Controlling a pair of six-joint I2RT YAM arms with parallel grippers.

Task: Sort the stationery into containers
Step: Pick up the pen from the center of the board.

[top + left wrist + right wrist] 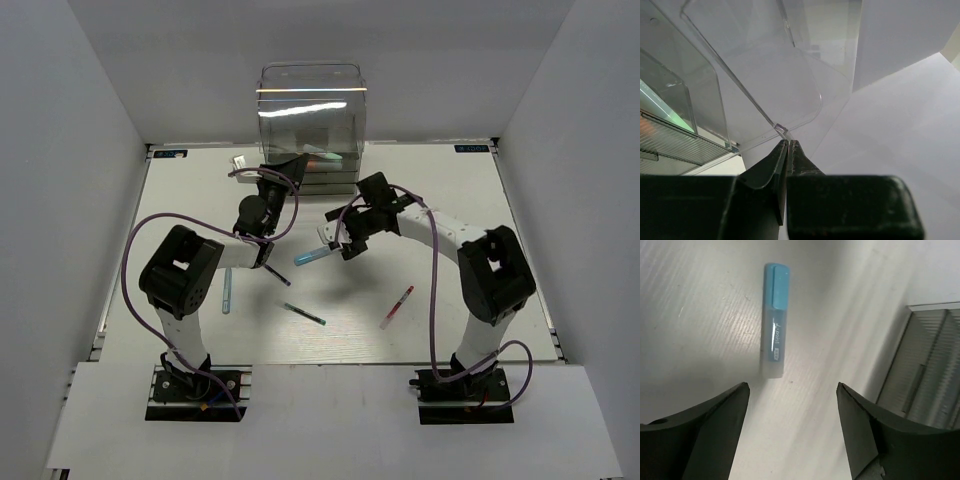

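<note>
A light blue marker [310,256] [774,320] lies on the table just ahead of my right gripper [336,240] [792,386], which hangs open above the table with nothing between its fingers. The clear cabinet [310,120] [930,365] stands at the back. My left gripper [287,168] [788,141] is at its front, shut on the edge of the cabinet's clear lid [765,75], which is raised. A red pen [397,306], a teal pen [303,314], a dark purple pen [277,275] and a pale blue pen [227,290] lie loose on the table.
Green and red items [322,157] show inside the cabinet's drawers. A small white camera mount sits on my left gripper. White walls close in the table on three sides. Purple cables loop off both arms.
</note>
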